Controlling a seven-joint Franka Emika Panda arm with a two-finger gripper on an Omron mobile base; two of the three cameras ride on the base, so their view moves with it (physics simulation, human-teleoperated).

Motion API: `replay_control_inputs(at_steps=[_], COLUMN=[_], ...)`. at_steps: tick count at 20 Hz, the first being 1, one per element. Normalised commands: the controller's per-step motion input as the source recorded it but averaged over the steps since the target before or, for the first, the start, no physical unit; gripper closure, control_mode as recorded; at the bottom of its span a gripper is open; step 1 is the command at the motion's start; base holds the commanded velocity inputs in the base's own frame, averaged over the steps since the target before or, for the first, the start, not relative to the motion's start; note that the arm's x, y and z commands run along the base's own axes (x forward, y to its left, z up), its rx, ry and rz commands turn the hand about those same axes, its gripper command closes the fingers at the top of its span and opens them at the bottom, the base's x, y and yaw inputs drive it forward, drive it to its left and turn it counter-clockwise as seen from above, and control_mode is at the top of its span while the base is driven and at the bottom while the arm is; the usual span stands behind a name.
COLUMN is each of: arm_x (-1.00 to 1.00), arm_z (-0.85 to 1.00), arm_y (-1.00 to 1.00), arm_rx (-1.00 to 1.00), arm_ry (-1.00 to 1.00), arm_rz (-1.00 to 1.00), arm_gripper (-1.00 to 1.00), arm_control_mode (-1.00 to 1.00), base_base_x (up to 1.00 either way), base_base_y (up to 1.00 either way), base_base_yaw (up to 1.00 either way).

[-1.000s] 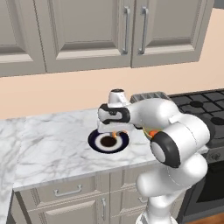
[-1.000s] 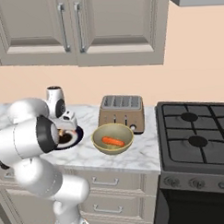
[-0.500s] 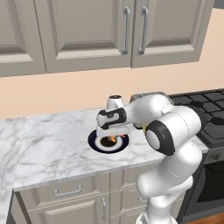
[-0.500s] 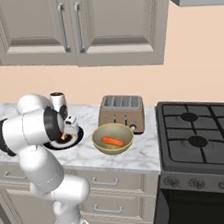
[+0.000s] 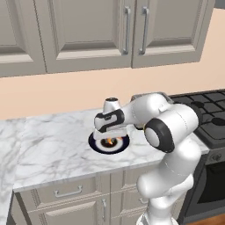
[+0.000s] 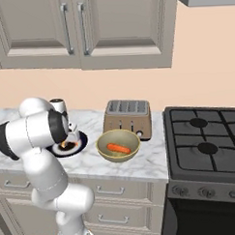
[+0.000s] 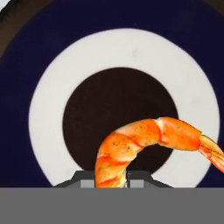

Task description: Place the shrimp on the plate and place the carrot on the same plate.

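Gripper (image 7: 112, 177) pinching shrimp (image 7: 148, 142) by one end, directly over plate (image 7: 52, 87) centre; shrimp curves away across plate. Carrot (image 6: 118, 148) lies in bowl (image 6: 102, 150), beside plate.

Close in over the plate (image 7: 118, 17) now: a dark navy outer band, a white ring inside it, and a dark round centre. The shrimp (image 7: 144, 142), orange with paler stripes, curves up from the bottom and out to the right, its tail reaching the right edge. The pincer (image 7: 111, 180) is clamped on the shrimp's lower end, a fingertip (image 7: 85, 178) on either side.
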Motion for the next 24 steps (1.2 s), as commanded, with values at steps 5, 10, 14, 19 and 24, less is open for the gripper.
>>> replay_control_inputs(at_steps=[5, 10, 14, 19, 24], arm_x=[0.10, 0.00, -0.26, -0.64, -0.45], arm_z=[0.00, 0.05, 0.42, 0.66, 0.68], arm_y=[0.00, 0.00, -0.02, -0.45, -0.80], arm_rx=[0.00, -0.01, -0.01, 0.00, 0.00], arm_ry=[0.00, 0.00, -0.02, -0.12, -0.09], arm_rz=[0.02, 0.01, 0.00, -0.03, -0.08], arm_gripper=[-1.00, -1.00, -1.00, -1.00, -1.00], arm_control_mode=[-1.00, -1.00, -1.00, -1.00, -1.00], base_base_x=[0.00, 0.00, 0.00, 0.00, 0.00], base_base_y=[0.00, 0.00, 0.00, 0.00, 0.00], base_base_yaw=[0.00, 0.00, 0.00, 0.00, 0.00])
